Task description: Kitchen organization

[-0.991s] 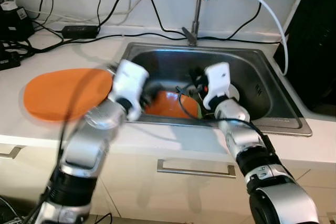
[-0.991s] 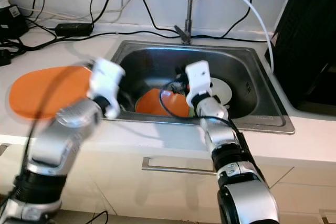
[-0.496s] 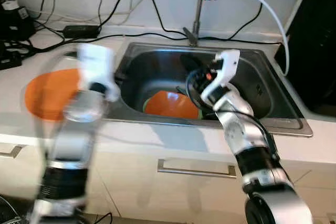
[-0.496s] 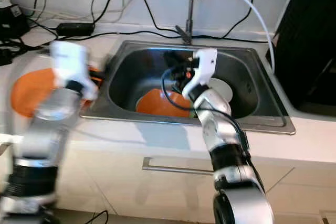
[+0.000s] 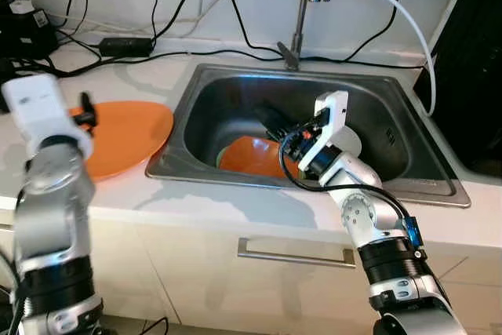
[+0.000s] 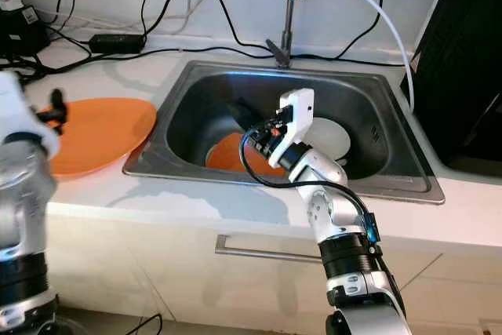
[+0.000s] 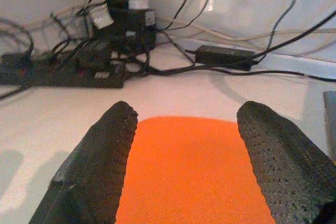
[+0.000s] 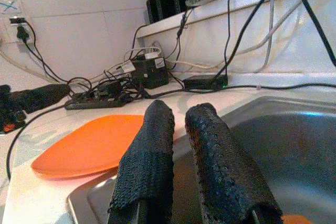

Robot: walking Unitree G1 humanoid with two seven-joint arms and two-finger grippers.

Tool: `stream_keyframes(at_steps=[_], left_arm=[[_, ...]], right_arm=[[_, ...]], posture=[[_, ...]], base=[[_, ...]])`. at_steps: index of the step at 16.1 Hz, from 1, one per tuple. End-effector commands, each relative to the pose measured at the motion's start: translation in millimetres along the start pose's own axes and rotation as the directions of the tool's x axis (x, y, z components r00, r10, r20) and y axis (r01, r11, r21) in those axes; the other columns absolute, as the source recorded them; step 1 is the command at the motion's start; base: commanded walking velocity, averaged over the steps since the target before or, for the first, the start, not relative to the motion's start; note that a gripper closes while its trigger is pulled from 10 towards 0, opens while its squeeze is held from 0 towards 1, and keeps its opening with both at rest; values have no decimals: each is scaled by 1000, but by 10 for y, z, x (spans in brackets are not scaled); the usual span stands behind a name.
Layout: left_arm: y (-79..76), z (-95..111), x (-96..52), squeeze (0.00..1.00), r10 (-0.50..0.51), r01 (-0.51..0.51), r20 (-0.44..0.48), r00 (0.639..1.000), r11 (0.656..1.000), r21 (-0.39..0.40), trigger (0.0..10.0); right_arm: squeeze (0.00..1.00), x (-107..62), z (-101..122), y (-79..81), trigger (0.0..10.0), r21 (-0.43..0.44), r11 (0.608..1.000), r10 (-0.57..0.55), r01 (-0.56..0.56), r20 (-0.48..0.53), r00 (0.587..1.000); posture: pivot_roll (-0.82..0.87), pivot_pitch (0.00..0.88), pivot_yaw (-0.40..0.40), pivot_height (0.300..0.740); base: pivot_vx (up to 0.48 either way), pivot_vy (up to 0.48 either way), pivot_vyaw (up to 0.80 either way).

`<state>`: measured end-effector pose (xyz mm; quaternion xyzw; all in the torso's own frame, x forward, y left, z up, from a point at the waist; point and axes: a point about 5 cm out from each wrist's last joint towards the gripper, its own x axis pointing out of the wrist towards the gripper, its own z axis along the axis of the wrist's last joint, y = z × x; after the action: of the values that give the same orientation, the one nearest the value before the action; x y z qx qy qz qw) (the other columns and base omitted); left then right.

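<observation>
While both arms sit between grasps, you're mid-way through sorting dishes between the sink point(image 5: 408, 127) and the table point(image 5: 196, 198); neither tool carries anything.

Largest first: the steel sink is set into the table just right of its middle, tap at the back edge. Next, the orange plate on the table point(image 5: 125, 135) lies flat just beside the sink's left rim, toward the table's front-left. A second orange plate point(image 5: 251, 154) lies in the basin against the front wall, with a green edge of something under it, too hidden to name. A white plate point(image 6: 325, 137) sits further right on the sink floor.

Your left tool point(image 7: 189, 171) hovers over the near edge of the plate on the table, fingers spread wide, empty. Your right tool point(image 8: 178, 169) is over the sink, above the plate there, pointing toward the left wall, fingers nearly together with a slim gap, gripping nothing.

Likely next move: part the right fingers, drop to the rim of the plate in the sink and pinch it; the rim lies low against steel, so you need a shallow angle.

Writing: none readable; the power strip point(image 7: 68, 69) and adapters at the back-left corner show labels too blurred to read.
</observation>
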<state>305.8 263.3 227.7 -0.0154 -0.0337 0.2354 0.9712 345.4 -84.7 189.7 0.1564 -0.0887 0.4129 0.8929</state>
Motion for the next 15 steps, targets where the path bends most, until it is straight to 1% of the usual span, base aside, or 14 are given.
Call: stream_keyframes(at_steps=[1, 2, 3, 4, 5, 6, 7, 8, 9, 10, 12, 15], left_arm=[[79, -8, -29, 1000, 9, -10, -16, 1000, 999, -42, 10000], [208, -14, -58, 1000, 9, -11, -19, 1000, 996, -87, 10000], [314, -6, -84, 1000, 11, -11, -5, 1000, 994, -111, 10000], [376, -11, -107, 1000, 7, -8, -4, 1000, 991, -133, 10000], [404, -16, -127, 1000, -4, 4, -2, 1000, 989, -147, 10000], [487, -64, -199, 1000, -53, 50, -3, 999, 966, -252, 10000], [566, -100, -248, 1000, -61, 57, -6, 998, 959, -276, 10000], [638, -129, -283, 1000, -50, 43, -18, 999, 963, -266, 10000], [684, -156, -339, 1000, -102, 89, -33, 994, 957, -277, 10000], [683, -196, -381, 0, -162, 141, -47, 986, 946, -291, 10000], [718, -317, -432, 0, -191, 156, -92, 977, 943, -295, 10000], [652, -375, -417, 0, -232, 179, -119, 965, 922, -343, 10000]], right_arm=[[0, -29, 33, -4, 10000, -1, 1000, 6, -6, 7, 1000], [0, -34, 16, -7, 10000, 2, 1000, 1, -1, -5, 1000], [0, -33, 5, -3, 10000, 6, 1000, -1, 1, -11, 1000], [0, -32, -1, 2, 10000, 8, 1000, 1, -1, -14, 1000], [0, -31, -5, 5, 10000, 9, 1000, 2, -2, -15, 1000], [0, -24, -17, 11, 10000, 12, 1000, 3, -3, -18, 1000], [0, -21, -21, 16, 10000, 14, 1000, 3, -3, -19, 1000], [0, -21, -22, 18, 10000, 15, 1000, 3, -3, -20, 1000], [0, -23, -28, 21, 10000, 17, 1000, 4, -4, -22, 1000], [0, -23, -34, 21, 10000, 19, 1000, 4, -4, -24, 1000], [0, -15, -54, 26, 10000, 18, 1000, 4, -4, -32, 999], [0, -7, -44, 25, 10000, 16, 1000, 4, -4, -30, 1000]], posture=[[127, 4, 4, 740], [138, 11, -1, 740], [138, 11, -1, 740], [152, 19, -1, 740], [152, 19, -1, 740], [160, 24, 1, 740], [163, 27, 2, 740], [167, 30, 2, 740], [174, 32, 1, 740], [174, 32, 1, 740], [180, 33, 1, 740], [178, 33, -2, 740]], base=[[0, 0, 0], [0, 0, 0], [0, 0, 0], [0, 0, 0], [0, 0, 0], [0, 0, 0], [0, 0, 0], [0, 0, 0], [0, 0, 0], [0, 0, 0], [0, 0, 0], [0, 0, 0]])
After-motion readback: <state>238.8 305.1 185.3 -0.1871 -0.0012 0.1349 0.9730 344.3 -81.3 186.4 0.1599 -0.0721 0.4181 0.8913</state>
